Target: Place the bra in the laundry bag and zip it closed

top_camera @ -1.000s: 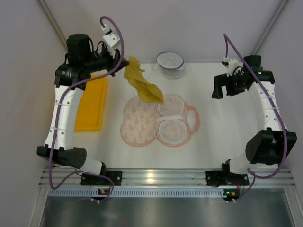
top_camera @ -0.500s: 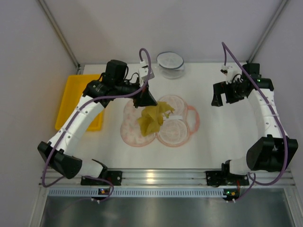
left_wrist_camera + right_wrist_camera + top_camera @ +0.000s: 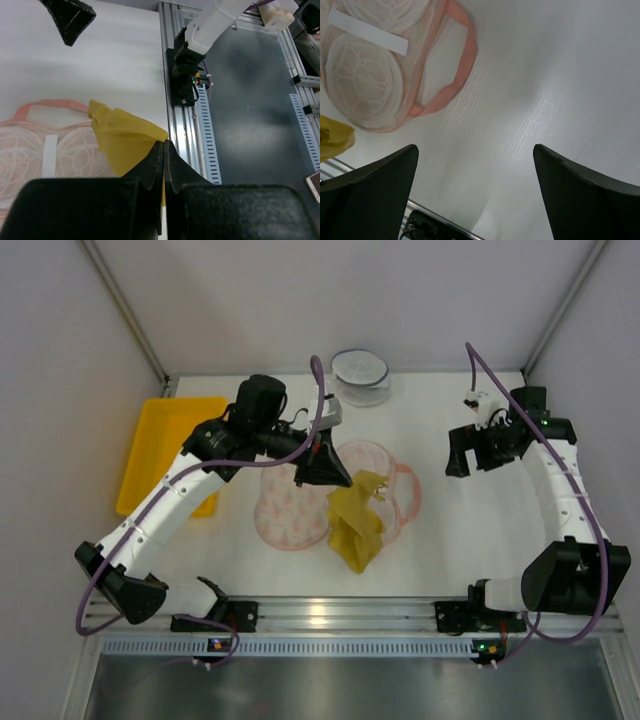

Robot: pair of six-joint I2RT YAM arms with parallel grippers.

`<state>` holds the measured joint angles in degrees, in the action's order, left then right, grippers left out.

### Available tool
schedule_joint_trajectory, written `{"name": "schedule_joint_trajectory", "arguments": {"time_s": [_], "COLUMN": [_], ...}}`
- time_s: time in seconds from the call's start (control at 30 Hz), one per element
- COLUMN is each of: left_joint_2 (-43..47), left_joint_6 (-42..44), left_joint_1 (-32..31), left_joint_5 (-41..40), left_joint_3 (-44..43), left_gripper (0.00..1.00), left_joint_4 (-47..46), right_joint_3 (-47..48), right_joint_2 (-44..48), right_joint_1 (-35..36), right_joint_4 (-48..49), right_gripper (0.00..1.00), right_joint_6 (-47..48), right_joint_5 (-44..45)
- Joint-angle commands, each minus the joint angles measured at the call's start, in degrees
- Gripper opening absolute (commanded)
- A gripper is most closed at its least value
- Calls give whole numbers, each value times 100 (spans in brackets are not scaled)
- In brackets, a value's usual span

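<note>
1. The aluminium rail point(image 3: 330, 615) at the near edge carries both arm bases.
2. The bra point(image 3: 355, 525) hangs as a crumpled yellow bundle over the near right part of the laundry bag point(image 3: 290, 510). Its lower end passes the bag's near rim. Whether it touches the bag or the table point(image 3: 450, 540) cannot be told.
3. The laundry bag lies open and flat at the table centre, its two halves side by side and its pink edging to the right.
4. The left gripper point(image 3: 164, 147) is above the bag, its jaws clamped together on the top of the bra.
5. The right gripper point(image 3: 475, 150) hovers over bare table right of the bag, its jaws wide apart and holding nothing.
6. A yellow tray point(image 3: 165, 440) sits at the left edge.
7. A clear bowl point(image 3: 361, 375) stands at the far edge, beyond the bag.
</note>
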<state>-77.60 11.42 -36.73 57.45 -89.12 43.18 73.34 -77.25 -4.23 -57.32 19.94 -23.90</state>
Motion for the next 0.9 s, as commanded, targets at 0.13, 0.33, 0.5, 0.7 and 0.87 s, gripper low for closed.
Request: {"name": "schedule_joint_trajectory", "arguments": {"time_s": [0.13, 0.33, 0.5, 0.7, 0.87], "left_joint_2": [-316, -651, -660, -747, -1239], "left_joint_6": [-342, -140, 27, 255, 528], "left_joint_1": [-221, -229, -229, -238, -220], "left_joint_5": [56, 380, 898, 830, 197], "left_joint_3": [712, 615, 466, 501, 229], "left_gripper": [0, 0, 0, 0, 0], "left_joint_4": [-1574, -1699, -1699, -1690, -1725], "right_joint_3": [-162, -188, -250, -338, -373], "right_joint_2": [219, 255, 290, 281, 264], "right_joint_1": [89, 80, 80, 80, 80], "right_joint_4": [300, 248, 177, 256, 318], "right_gripper": [100, 100, 99, 99, 99], "right_joint_6": [27, 141, 194, 185, 124], "right_joint_5": [-132, -62, -167, -176, -194]}}
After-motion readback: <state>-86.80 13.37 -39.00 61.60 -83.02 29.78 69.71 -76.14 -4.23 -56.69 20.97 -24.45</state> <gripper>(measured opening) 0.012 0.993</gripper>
